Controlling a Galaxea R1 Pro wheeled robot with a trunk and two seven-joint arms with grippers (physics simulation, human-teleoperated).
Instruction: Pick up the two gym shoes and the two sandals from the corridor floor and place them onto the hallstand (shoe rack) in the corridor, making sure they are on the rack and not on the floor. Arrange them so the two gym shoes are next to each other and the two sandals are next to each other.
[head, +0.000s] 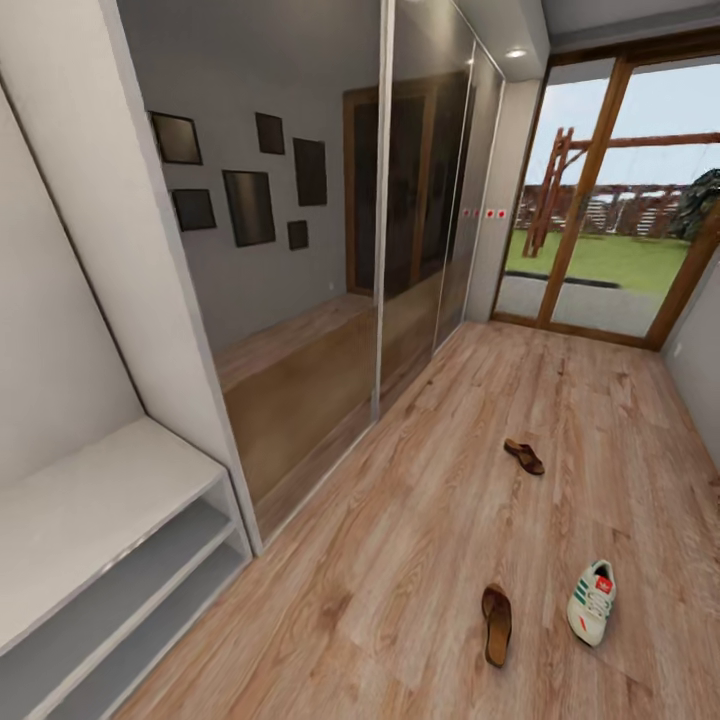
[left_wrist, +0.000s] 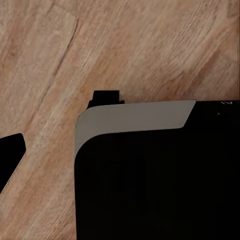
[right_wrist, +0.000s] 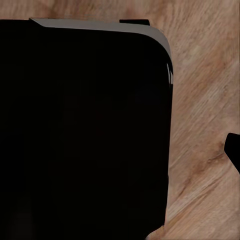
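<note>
Looking down the corridor from the head view, the wood-plank corridor floor (head: 420, 520) is seen running away to a glass door (head: 610, 200) at the far end, with grass outside. At near left the hallstand (head: 90, 500), a light grey low unit, is caught: a flat top and two open shelves under it, all bare. A mirrored wardrobe front (head: 300, 250) is set just past it along the left wall, with dark picture frames reflected in it.

Three shoes are left on the planks, well apart from the rack. One white gym shoe (head: 592, 602) with green stripes is laid at near right, toe pointing toward the camera. A brown sandal (head: 497, 624) is placed just to its left, near but not touching. A second sandal (head: 524, 456) is seen farther down the corridor, angled.

In the left wrist view, a big black body with a pale grey rounded edge (left_wrist: 130, 117) is shown over the floor planks, plus a dark bit (left_wrist: 10, 155) at the frame edge. The pincer's state can't be told.

In the right wrist view, much the same is seen: a black block with a grey rim (right_wrist: 100, 24) over wood. Open or closed can't be told here either.
</note>
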